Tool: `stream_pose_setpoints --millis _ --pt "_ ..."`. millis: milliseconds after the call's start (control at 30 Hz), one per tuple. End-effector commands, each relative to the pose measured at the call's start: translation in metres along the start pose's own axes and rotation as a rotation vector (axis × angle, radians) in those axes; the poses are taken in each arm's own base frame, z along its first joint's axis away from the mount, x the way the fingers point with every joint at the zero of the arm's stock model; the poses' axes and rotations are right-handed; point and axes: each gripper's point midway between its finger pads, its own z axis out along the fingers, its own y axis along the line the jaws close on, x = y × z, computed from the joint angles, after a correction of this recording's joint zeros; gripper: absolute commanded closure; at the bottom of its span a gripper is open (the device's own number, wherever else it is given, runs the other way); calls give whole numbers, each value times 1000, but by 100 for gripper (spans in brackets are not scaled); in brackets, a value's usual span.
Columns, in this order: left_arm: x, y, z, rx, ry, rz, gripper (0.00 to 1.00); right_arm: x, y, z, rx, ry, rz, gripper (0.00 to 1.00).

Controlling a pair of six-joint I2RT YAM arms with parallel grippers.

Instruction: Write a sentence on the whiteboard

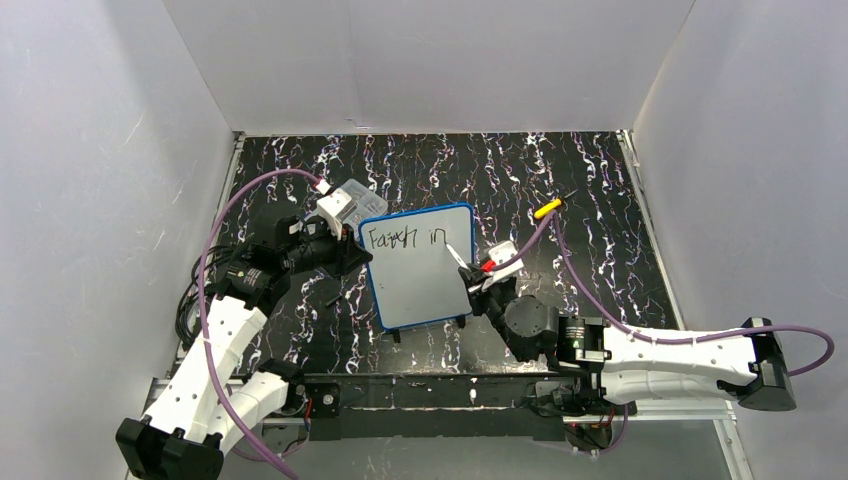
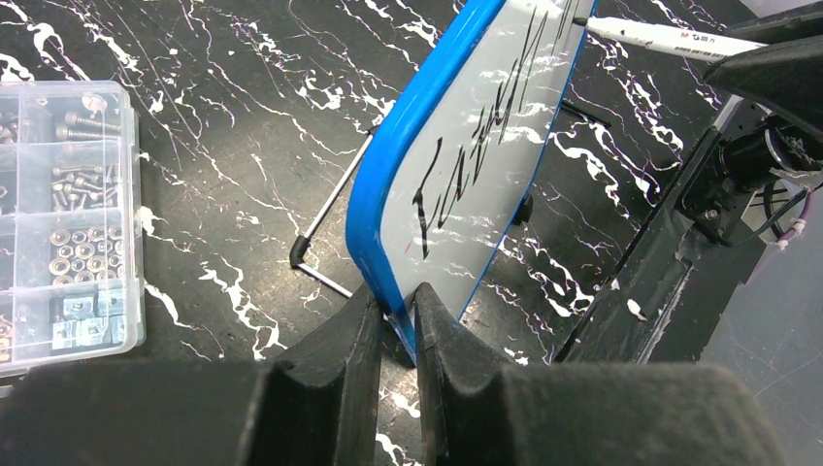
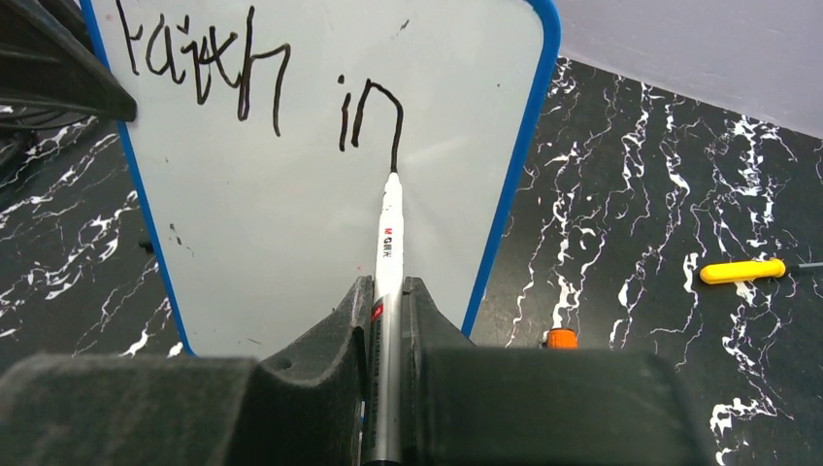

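I see the whiteboard (image 1: 420, 268) mid-table, tilted up on its wire stand. My left gripper (image 2: 396, 313) pinches its blue frame at one edge. My right gripper (image 3: 388, 291) is clamped on a white marker (image 3: 389, 228), tip touching the board at the foot of the "n". The sentence (image 3: 254, 83) reads "faith in", one line. A clear parts box (image 2: 60, 223) sits near the board. A yellow-handled tool (image 3: 742, 271) lies well apart.
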Motion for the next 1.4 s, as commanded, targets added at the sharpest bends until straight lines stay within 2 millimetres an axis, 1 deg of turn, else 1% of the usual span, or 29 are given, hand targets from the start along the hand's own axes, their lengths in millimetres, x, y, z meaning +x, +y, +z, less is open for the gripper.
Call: stream_pose_setpoints --millis 0,100,167,267,333,533,667,800,1133,1200,1367 --pt "25 -3 2 15 79 -21 100 2 -7 -1 32 19 12 99" --pt "25 -3 2 13 80 -23 100 -13 -5 -3 9 -13 25 99" --pt "26 -2 2 10 83 -21 100 -27 1 -5 -38 -44 39 99" --pt "27 0 2 1 87 -21 100 -43 18 -8 -146 -82 52 99" --pt "28 0 2 -3 89 -20 100 -47 30 -8 -207 -95 50 99" --pt "29 1 2 -7 92 -21 100 -45 71 3 -321 -109 39 99" --pt "29 1 2 -6 92 -21 100 -44 91 13 -347 -117 39 99" --pt "29 1 2 -4 92 -22 100 -39 104 23 -346 -107 24 99" --pt "28 0 2 0 90 -22 100 -33 121 32 -374 -107 20 99" --pt "28 0 2 1 90 -21 100 -30 121 34 -360 -99 15 99" --pt "28 -1 2 3 90 -21 100 -18 113 41 -302 -61 -7 99"
